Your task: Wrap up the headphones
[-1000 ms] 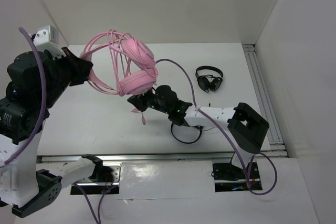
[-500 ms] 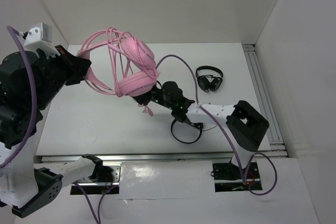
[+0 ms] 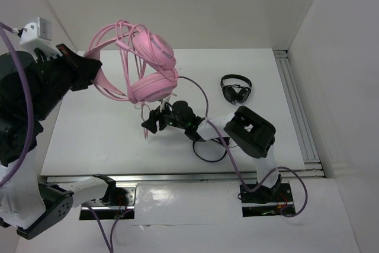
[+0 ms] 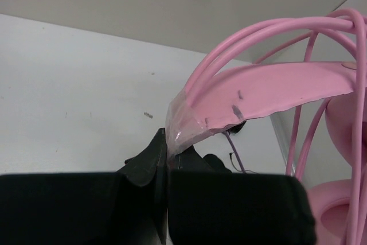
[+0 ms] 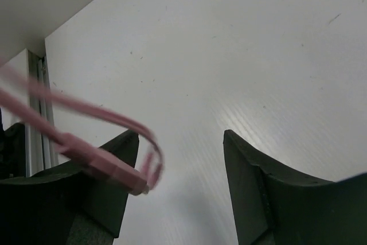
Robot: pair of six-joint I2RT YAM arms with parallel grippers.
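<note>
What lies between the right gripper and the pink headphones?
Top view: only the thin pink cable, hanging from the headphones down to the right gripper; right wrist view shows its end beside the open fingers.

The left gripper (image 3: pixel 93 70) is lifting the headphones (image 3: pixel 155 51) higher, while the right gripper (image 3: pixel 149 124) is moving down and opening beneath them.

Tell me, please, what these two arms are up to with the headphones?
The left claw is shut on the headband of the pink headphones, holding them up above the table. Their thin cable is looped around the cups and headband. The right claw sits open below the cups, with the cable's loose plug end lying by one finger, not clamped. A small black headset lies further back.
</note>
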